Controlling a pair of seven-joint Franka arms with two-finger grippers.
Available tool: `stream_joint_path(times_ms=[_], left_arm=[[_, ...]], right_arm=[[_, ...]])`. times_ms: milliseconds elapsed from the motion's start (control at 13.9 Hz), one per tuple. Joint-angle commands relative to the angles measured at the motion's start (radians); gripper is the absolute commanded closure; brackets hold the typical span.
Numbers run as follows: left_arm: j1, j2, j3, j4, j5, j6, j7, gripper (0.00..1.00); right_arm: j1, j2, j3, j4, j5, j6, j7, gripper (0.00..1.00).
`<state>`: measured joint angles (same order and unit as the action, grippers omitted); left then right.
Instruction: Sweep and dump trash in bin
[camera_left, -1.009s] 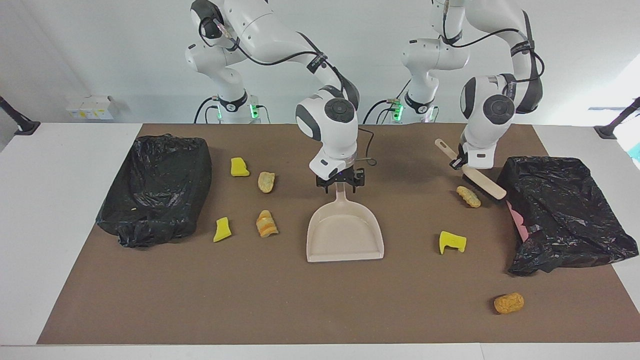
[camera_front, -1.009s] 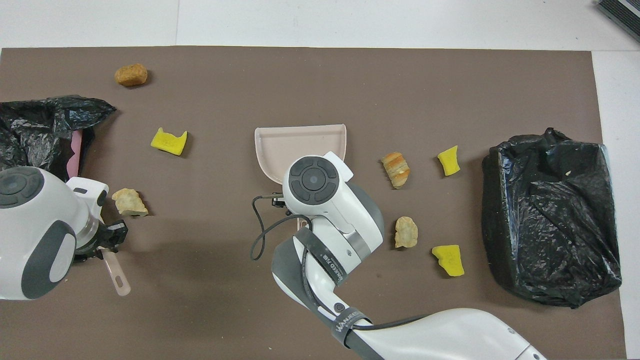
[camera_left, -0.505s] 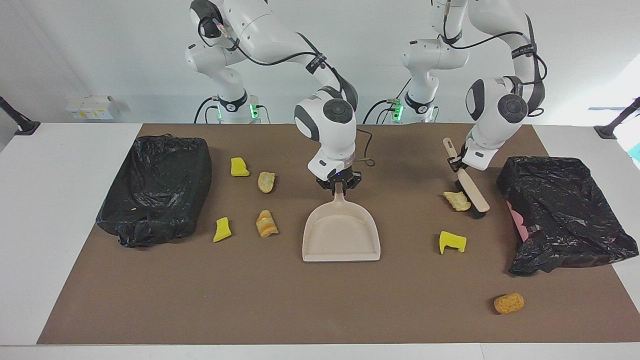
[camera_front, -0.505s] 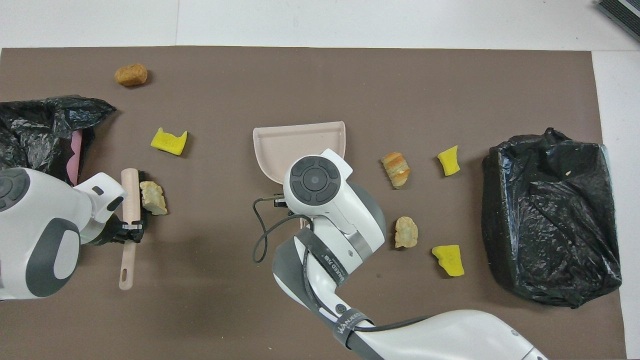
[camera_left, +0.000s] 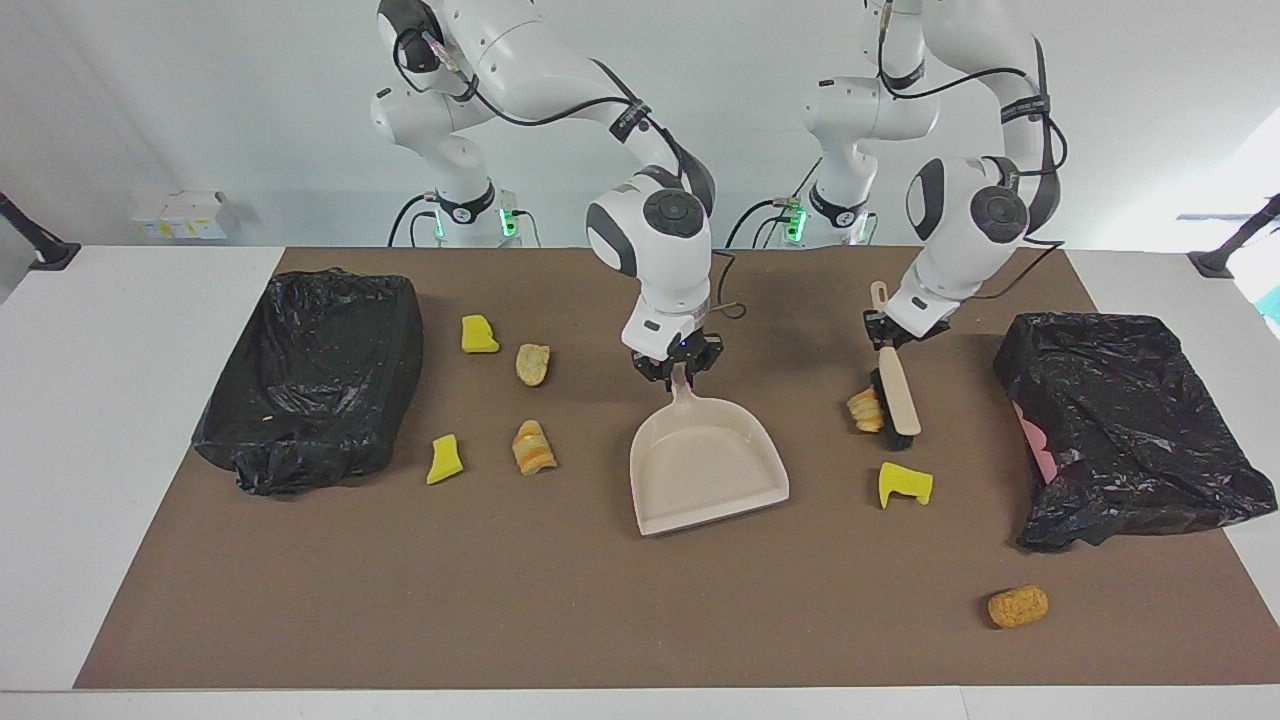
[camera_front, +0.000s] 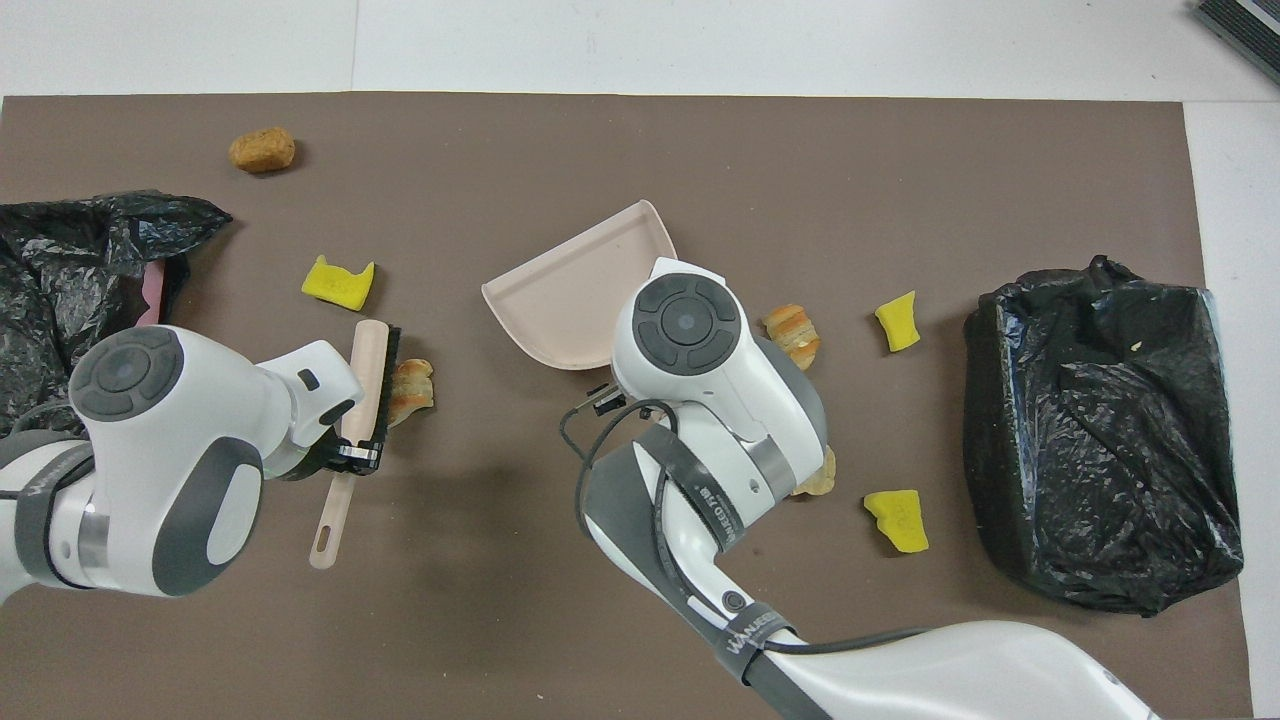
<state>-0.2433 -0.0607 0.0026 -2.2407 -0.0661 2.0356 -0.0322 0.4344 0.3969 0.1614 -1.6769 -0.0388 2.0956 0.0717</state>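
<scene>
My right gripper (camera_left: 680, 368) is shut on the handle of the beige dustpan (camera_left: 710, 470), which lies mid-mat with its mouth angled toward the left arm's end. My left gripper (camera_left: 886, 335) is shut on the handle of the black-bristled brush (camera_left: 899, 395). The bristles press against a tan bread lump (camera_left: 862, 408) of trash. A yellow chunk (camera_left: 905, 483) lies just farther from the robots than the brush. A brown lump (camera_left: 1017, 605) sits near the mat's outer edge. Several more scraps (camera_left: 533, 447) lie toward the right arm's end.
One bin lined with a black bag (camera_left: 1120, 430) stands at the left arm's end of the brown mat. A second black-bagged bin (camera_left: 315, 375) stands at the right arm's end. The right arm's wrist (camera_front: 690, 330) hides the dustpan's handle from above.
The right gripper closed on the dustpan's handle and swung its mouth toward the left arm's end. The left gripper swept the brush and bread lump toward the dustpan.
</scene>
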Motion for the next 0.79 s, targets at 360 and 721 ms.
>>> stream_joint_path(times_ms=[360, 721], left_arm=[[0.119, 0.223, 0.022, 0.399, 0.061, -0.092, 0.021, 1.0], [0.209, 0.392, 0.022, 0.59, 0.146, 0.003, 0.066, 1.0]], right_arm=[[-0.1, 0.002, 0.006, -0.021, -0.019, -0.051, -0.715, 1.0], [-0.097, 0.025, 0.009, -0.015, -0.191, -0.054, -0.9, 1.0]])
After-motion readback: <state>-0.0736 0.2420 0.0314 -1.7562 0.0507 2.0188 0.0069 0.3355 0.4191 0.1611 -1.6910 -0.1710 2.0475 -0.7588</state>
